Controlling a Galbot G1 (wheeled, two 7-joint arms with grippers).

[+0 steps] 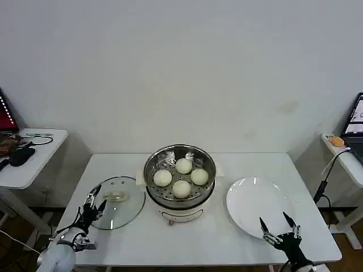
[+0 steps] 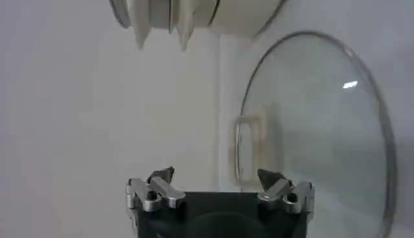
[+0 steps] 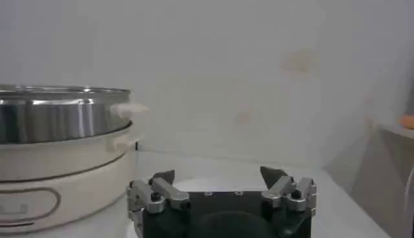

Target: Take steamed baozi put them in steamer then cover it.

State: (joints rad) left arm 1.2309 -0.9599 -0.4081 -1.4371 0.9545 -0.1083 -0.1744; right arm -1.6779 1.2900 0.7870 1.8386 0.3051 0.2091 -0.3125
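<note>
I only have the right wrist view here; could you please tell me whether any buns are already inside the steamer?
Observer: Yes, the head view shows four steamed baozi lying in the steamer.
Operator: Thank you. Is the cover on it yet?
Observer: No, the cover lies flat on the table, on the steamer's left.
Operator: And where is the left gripper, please?
Observer: The left gripper is open at the cover's near-left edge, its fingertips short of the cover's handle.
Operator: Is anything left on the plate?
Observer: No, the plate is bare, with the open right gripper at its near edge.
</note>
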